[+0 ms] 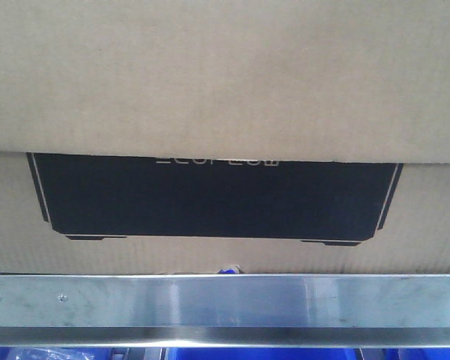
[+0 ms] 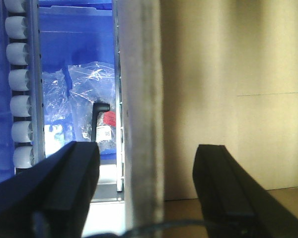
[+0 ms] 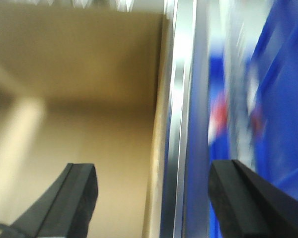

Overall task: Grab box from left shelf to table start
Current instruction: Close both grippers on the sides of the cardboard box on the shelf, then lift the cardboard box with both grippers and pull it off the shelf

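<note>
The box (image 1: 225,82) is brown corrugated cardboard and fills the front view, wider than the frame; its black panel (image 1: 210,199) has a thin white edge and white lettering half covered by a flap. It rests on the left shelf, whose brushed-steel front rail (image 1: 225,300) runs below it. In the left wrist view my left gripper (image 2: 146,171) is open, its fingers on either side of the box's cardboard edge, the box side (image 2: 228,89) to the right. My right gripper (image 3: 153,186) is open too, straddling the box's edge beside the rail. The table is out of view.
Blue plastic bins (image 1: 270,353) sit under the rail. One bin (image 2: 84,59) holds clear bags with a black part and a red label. White rollers (image 2: 19,84) line the far left of the left wrist view. A blurred blue bin (image 3: 273,99) is right of the rail.
</note>
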### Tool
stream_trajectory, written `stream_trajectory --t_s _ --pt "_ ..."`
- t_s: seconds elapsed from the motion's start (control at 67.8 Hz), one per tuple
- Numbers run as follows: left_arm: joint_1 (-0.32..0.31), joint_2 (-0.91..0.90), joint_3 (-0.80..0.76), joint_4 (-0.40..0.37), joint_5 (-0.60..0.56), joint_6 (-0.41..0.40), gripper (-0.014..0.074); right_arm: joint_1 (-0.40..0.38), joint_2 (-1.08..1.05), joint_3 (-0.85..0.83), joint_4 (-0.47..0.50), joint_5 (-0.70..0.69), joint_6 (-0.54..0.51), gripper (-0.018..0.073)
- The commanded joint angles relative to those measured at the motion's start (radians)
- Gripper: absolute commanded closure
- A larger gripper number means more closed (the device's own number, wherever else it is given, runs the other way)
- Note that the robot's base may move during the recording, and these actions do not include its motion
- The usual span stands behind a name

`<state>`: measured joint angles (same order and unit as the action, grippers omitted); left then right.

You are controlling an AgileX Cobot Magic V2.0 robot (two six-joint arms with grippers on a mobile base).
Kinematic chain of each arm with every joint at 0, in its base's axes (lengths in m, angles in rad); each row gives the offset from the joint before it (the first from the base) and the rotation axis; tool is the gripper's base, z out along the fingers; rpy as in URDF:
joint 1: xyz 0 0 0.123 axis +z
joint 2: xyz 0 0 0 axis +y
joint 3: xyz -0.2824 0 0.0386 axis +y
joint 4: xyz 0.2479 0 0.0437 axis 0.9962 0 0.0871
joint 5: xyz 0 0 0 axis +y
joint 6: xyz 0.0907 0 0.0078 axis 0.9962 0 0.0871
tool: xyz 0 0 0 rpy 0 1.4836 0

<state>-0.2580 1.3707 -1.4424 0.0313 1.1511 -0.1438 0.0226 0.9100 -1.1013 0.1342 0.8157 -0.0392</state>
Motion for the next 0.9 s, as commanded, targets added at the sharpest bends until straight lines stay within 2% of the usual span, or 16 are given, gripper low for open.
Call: stream_trajectory --t_s 0.0,0.265,0.339,0.442,0.531,0.59,0.634,0.737,0.796,0.885 --pt "0.001 -0.023 -0.028 0.018 -0.040 -0.005 0.0279 0.002 0.108 -0.103 0.000 0.001 -0.013 -0.0010" --pt "0.001 -0.022 -0.028 0.018 -0.040 -0.005 0.0279 0.002 0.338 -0.184 -0.047 0.012 -0.013 -0.0010" --pt "0.001 -0.022 -0.028 0.018 -0.036 -0.005 0.0281 0.002 0.376 -0.184 -0.048 0.011 -0.013 0.0025" --pt "0.001 -0.022 -0.028 0.018 -0.036 -0.005 0.0314 0.002 0.411 -0.184 -0.048 0.011 -0.013 0.0179" --pt "0.001 -0.022 -0.028 0.018 -0.036 -0.005 0.0385 0.002 0.419 -0.184 -0.049 0.009 -0.013 0.0403" --pt "0.001 -0.022 -0.028 0.011 -0.036 -0.005 0.0465 0.002 0.416 -0.184 -0.049 0.007 -0.013 0.0528" --pt "0.001 -0.022 -0.028 0.011 -0.036 -0.005 0.0532 0.002 0.414 -0.185 -0.050 0.005 -0.013 0.0488" --pt "0.001 -0.022 -0.028 0.010 -0.036 -0.005 0.0709 0.002 0.412 -0.187 -0.052 0.006 -0.013 0.0501" --pt "0.001 -0.022 -0.028 0.010 -0.040 -0.005 0.0682 0.002 0.412 -0.195 -0.052 0.010 -0.013 0.0501" --pt "0.001 -0.024 -0.028 0.010 -0.042 -0.005 0.0691 0.002 0.404 -0.214 -0.053 0.019 -0.013 0.0501"
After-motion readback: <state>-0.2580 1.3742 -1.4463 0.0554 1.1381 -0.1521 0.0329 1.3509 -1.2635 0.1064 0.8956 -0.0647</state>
